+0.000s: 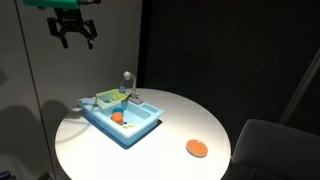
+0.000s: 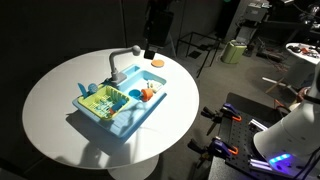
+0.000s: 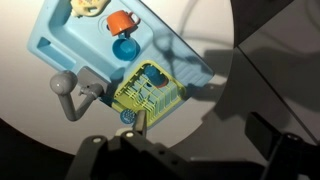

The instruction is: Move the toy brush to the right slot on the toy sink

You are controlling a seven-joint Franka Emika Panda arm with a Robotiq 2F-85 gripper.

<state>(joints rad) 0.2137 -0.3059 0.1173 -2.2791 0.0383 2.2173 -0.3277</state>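
The light blue toy sink [image 1: 135,128] stands on the round white table [image 1: 170,165], with its grey faucet [image 1: 127,80] at the back. It shows in both exterior views [image 2: 128,122] and in the wrist view [image 3: 55,40]. A yellow-green rack [image 3: 150,92] fills one side of the sink. The basin holds a blue cup [image 3: 125,48] and an orange piece [image 3: 120,20]. I cannot pick out the toy brush for certain among these small items. My gripper [image 1: 75,38] is open and empty, high above the table and well apart from the sink. Its fingers show dark at the bottom of the wrist view [image 3: 200,140].
A flat orange disc [image 1: 196,148] lies on the table away from the sink; it also shows in an exterior view [image 2: 157,63]. A grey chair [image 1: 272,145] stands by the table edge. Stands and other equipment [image 2: 235,130] sit on the floor around the table.
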